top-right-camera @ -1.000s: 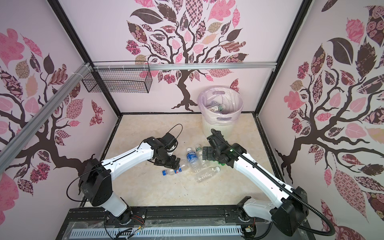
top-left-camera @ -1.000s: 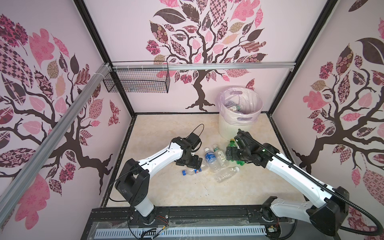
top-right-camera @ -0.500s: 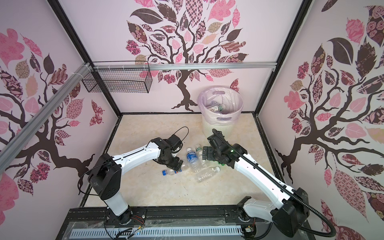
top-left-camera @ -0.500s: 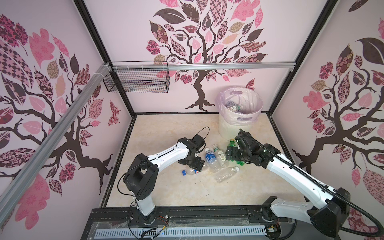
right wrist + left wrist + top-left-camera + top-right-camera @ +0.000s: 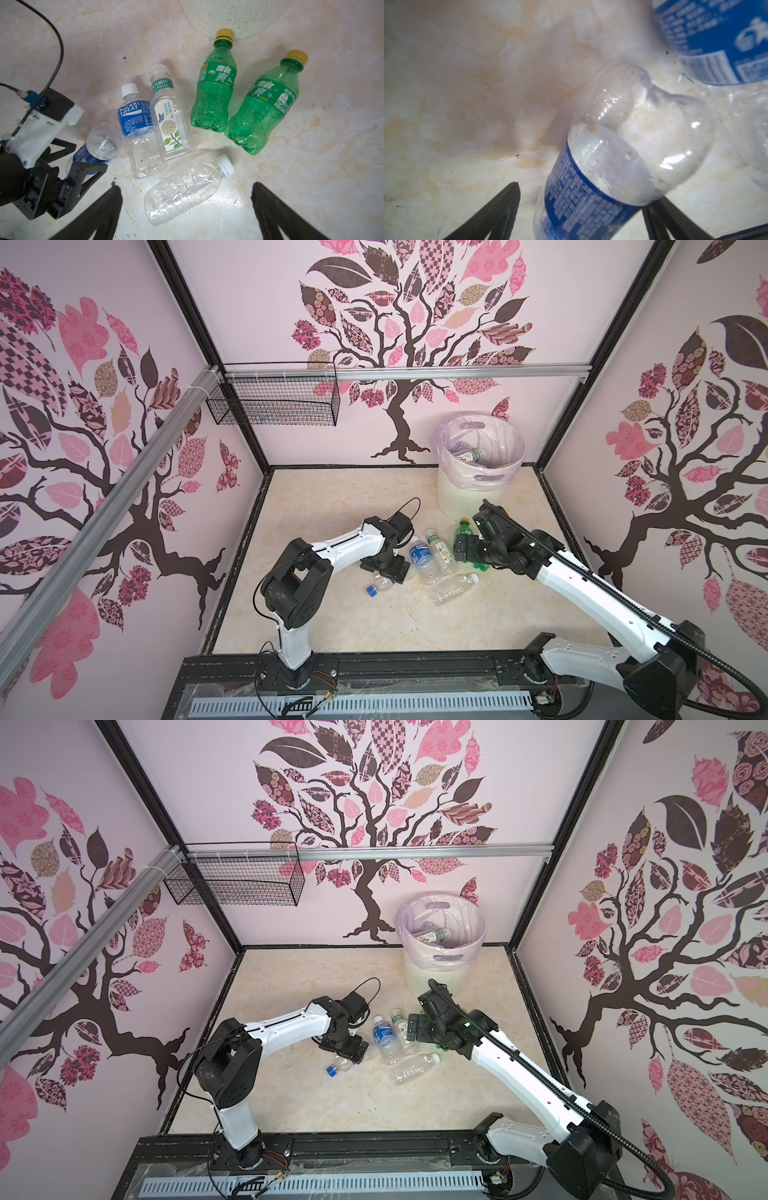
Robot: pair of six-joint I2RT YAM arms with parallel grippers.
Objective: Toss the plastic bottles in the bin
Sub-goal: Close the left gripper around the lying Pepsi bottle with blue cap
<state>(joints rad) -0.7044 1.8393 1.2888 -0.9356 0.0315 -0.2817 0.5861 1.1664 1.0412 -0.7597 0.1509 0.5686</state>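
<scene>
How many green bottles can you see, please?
2: one green bottle with its cap by the bin, the second green bottle alongside it. Others may hide inside the bin.

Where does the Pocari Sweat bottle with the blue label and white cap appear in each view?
In a top view: Pocari Sweat bottle lying just below the bin in the picture.
In a top view: same place.
Left wrist: only part of its blue label shows.
Right wrist: whole, next to the flower-label bottle.
Shared landmark: small clear bottle beside it, in all four views.
</scene>
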